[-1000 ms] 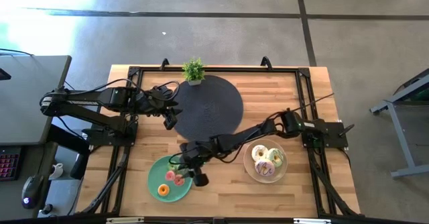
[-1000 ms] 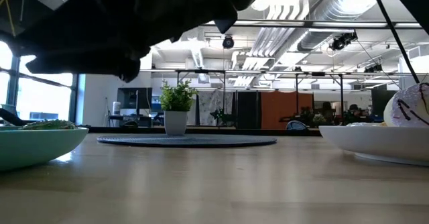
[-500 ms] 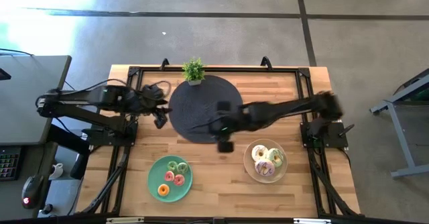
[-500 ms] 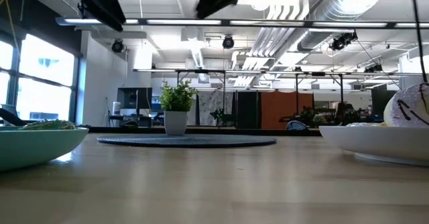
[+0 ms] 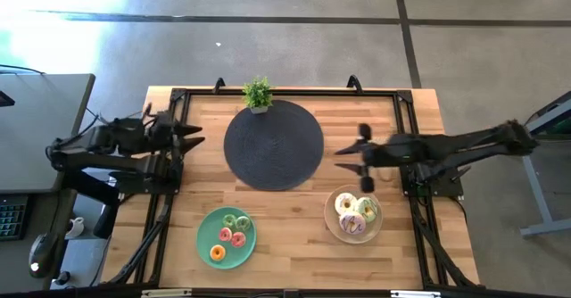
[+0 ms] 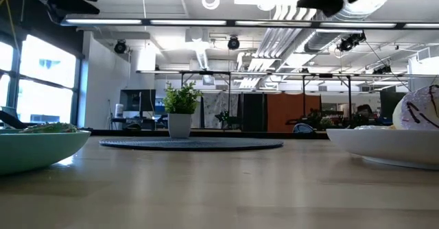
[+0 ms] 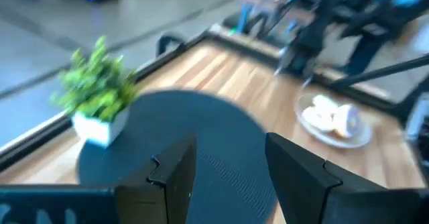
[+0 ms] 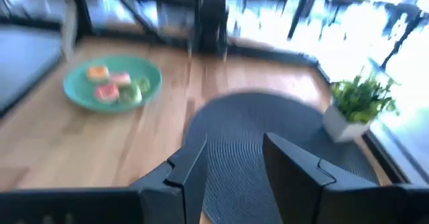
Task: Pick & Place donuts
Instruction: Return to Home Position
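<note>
Several mini donuts, white-green point(image 5: 236, 221), pink point(image 5: 227, 235) and orange point(image 5: 217, 252), lie on the green plate point(image 5: 207, 225), which the right wrist view also shows as a green plate point(image 8: 144, 76). Three larger donuts point(image 5: 354, 214) lie on the white plate point(image 5: 330, 223). My right gripper point(image 5: 355, 158) hangs open and empty in the air, just beyond the white plate's far side; its fingers stand apart in its own view point(image 8: 234, 170). My left gripper point(image 5: 192, 136) is open and empty near the table's left edge, facing the mat point(image 7: 228, 177).
A round dark mat point(image 5: 273, 145) lies at the table's middle, with a small potted plant point(image 5: 258, 94) standing at its far rim. Black frame rails point(image 5: 169, 182) run along the table's left and right sides. Bare wood shows between the two plates.
My right gripper has swept from over the green plate up and across the mat toward the table's right, ending beyond the white plate. My left gripper has drawn back from the mat's left rim toward the table's left edge. The donuts on the green plate now show uncovered.
</note>
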Robot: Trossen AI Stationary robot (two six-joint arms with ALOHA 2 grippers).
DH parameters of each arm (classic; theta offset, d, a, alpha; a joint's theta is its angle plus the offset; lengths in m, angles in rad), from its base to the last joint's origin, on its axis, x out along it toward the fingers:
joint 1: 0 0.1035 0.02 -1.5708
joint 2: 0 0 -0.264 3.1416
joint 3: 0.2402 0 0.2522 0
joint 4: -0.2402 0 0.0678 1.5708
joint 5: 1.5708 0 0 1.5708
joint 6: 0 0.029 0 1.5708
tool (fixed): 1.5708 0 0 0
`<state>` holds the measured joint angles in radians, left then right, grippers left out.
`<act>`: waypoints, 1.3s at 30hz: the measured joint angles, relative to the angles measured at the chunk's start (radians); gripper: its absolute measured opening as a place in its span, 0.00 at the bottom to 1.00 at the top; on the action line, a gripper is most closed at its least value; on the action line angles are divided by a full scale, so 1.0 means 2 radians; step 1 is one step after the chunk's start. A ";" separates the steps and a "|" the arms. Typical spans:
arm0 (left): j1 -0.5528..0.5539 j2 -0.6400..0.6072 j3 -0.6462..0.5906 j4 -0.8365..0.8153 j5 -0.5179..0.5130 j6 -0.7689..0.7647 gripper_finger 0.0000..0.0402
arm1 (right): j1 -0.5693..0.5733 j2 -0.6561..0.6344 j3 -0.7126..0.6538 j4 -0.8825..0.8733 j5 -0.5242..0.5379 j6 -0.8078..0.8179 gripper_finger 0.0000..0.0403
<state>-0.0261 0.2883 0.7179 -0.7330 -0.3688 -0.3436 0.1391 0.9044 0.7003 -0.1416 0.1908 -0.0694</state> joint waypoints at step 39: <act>0.000 -0.141 -0.351 0.392 0.052 0.113 0.44 | -0.011 -0.427 -0.316 0.086 -0.009 0.005 0.35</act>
<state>-0.0261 0.0063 0.0158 0.0513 -0.2653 -0.1173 0.1173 0.0494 0.0673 0.0306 0.1730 -0.0603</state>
